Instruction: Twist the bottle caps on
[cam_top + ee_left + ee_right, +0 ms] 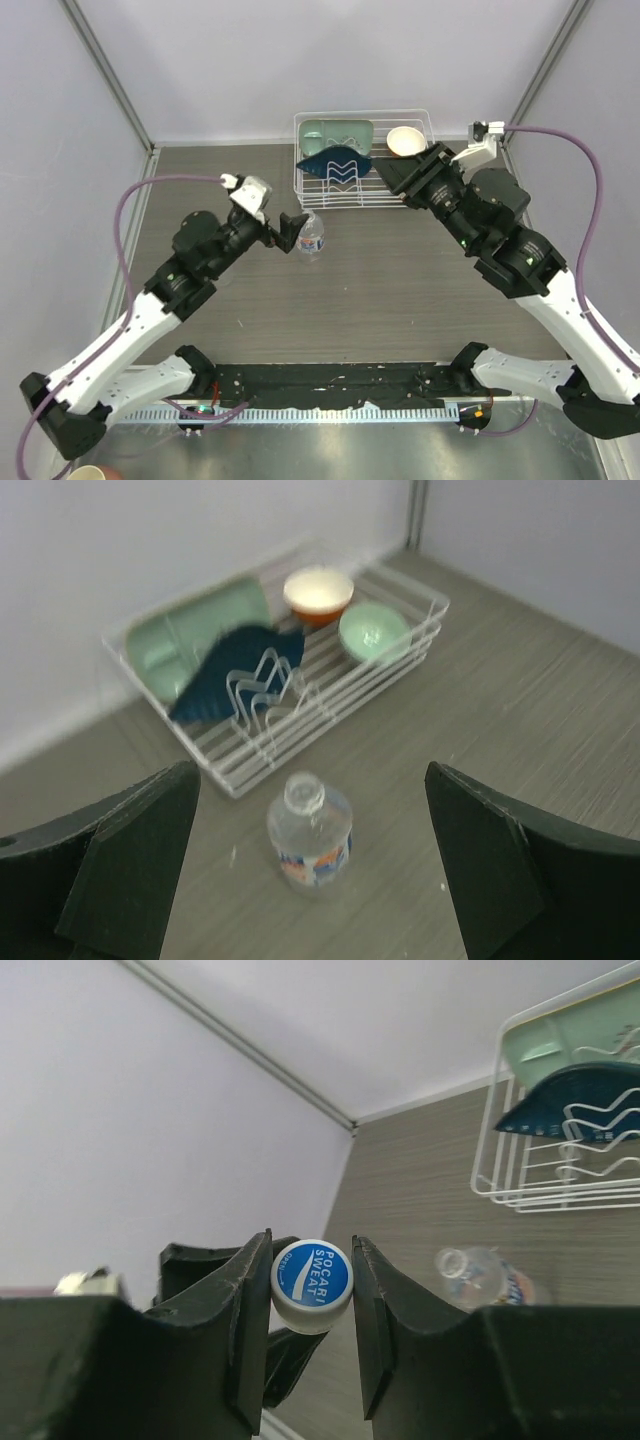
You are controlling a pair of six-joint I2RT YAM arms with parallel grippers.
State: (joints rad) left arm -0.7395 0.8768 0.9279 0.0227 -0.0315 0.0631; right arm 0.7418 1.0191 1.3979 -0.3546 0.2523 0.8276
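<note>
- While its two black fingers stand wide apart, the left gripper [290, 233] hangs high over the grey wood-grain tabletop [400, 300], gripping nothing.
- Just to the right of that gripper, the small clear plastic bottle with a blue, white and orange label band [312, 238] stands upright on the table. Its neck is open and bare, and neither finger touches it.
- Behind the bottle, against the back wall, sits the white wire dish rack [350, 205]. It holds a pale green tray [338, 132], a dark blue piece [335, 162] and a cream bowl [405, 140].
- At the rack's right front corner, the right gripper [311, 1250] is raised above the table, well apart from the bottle.
- Its fingers are clamped on the small round white plastic cap with a blue printed top [312, 1278], one finger on each side of it.
</note>
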